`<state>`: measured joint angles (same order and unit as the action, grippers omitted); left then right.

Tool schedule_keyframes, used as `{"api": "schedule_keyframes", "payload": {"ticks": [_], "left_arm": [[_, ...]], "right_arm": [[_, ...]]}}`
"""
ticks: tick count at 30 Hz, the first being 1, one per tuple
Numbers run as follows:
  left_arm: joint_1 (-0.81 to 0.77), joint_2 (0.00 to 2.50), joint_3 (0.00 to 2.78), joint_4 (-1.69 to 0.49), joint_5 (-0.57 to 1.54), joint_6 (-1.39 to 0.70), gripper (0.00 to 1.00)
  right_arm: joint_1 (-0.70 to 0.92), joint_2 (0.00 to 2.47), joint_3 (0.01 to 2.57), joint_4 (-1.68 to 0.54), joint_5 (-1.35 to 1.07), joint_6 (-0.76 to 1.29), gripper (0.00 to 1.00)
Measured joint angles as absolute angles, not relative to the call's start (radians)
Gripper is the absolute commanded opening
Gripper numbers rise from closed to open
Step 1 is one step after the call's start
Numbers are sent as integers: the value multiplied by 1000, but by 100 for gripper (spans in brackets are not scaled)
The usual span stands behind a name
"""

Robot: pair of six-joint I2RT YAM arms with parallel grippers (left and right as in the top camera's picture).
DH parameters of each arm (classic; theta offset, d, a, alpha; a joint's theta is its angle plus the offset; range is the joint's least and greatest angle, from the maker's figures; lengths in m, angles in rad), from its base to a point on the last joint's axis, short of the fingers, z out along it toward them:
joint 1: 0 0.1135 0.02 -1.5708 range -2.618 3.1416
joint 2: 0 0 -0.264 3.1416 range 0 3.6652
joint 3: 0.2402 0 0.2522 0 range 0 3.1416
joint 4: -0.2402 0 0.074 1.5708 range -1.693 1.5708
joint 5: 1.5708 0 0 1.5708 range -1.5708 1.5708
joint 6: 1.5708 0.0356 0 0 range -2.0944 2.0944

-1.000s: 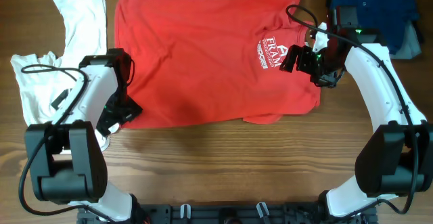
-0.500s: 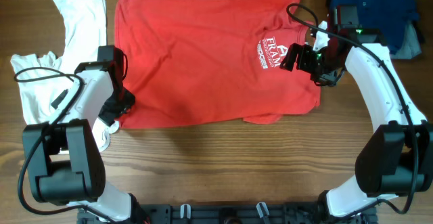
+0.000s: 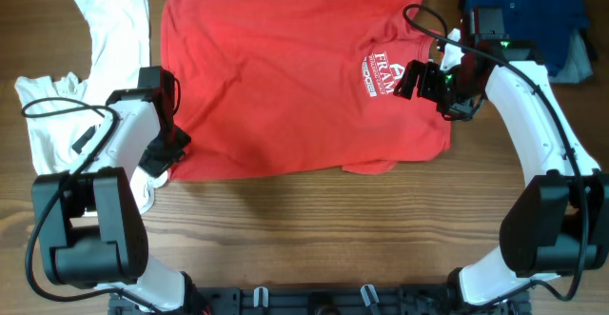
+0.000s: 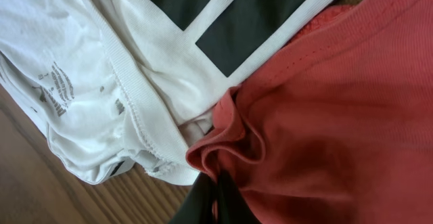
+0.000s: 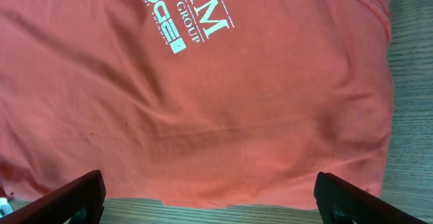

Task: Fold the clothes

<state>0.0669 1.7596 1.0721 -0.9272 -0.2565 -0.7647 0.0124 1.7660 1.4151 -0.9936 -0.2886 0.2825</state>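
The large red T-shirt (image 3: pixel 285 77) lies spread flat on the table, its white lettering (image 3: pixel 381 72) toward the right. My left gripper (image 3: pixel 164 153) is at the shirt's lower-left corner. In the left wrist view its black fingers (image 4: pixel 203 200) are shut on a bunched fold of red cloth (image 4: pixel 325 122), beside the white T-shirt with black print (image 4: pixel 135 61). My right gripper (image 3: pixel 411 79) hovers over the lettering, wide open. Its fingertips (image 5: pixel 71 198) stand far apart above the red cloth (image 5: pixel 203 102), and nothing is between them.
The white T-shirt (image 3: pixel 57 106) lies crumpled at the left edge, touching the red one. Dark blue folded garments (image 3: pixel 523 10) sit at the back right, with a lighter one (image 3: pixel 577 60) beside them. Bare wood (image 3: pixel 314 229) runs along the front.
My left gripper slid slightly forward along the shirt's lower-left corner and closed on the red cloth. The right arm has not moved.
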Motion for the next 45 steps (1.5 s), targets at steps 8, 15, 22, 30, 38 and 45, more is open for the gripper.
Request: {"api": "schedule_keyframes", "payload": {"ticks": [8,15,22,30,38,45], "left_arm": [[67,1757,1094,-967,-256,-760,4],[67,1617,1195,-961,-257,-725,4],[67,1523,1211,-918,-257,-704,4],[67,1524,1211,-898,-264,-700,4],[67,1524,1211,-896,-265,-698,4],[67,1524,1211,-896,-265,-694,4]], "right_arm": [[12,1766,1415,-1025,-322,274,90],[13,1698,1414,-1185,-340,291,91],[19,1668,1357,-1279,-329,336,90],[21,1668,1177,-1149,-231,439,84],[21,1668,1008,-891,-170,518,70],[21,1668,907,-703,-106,546,57]]}}
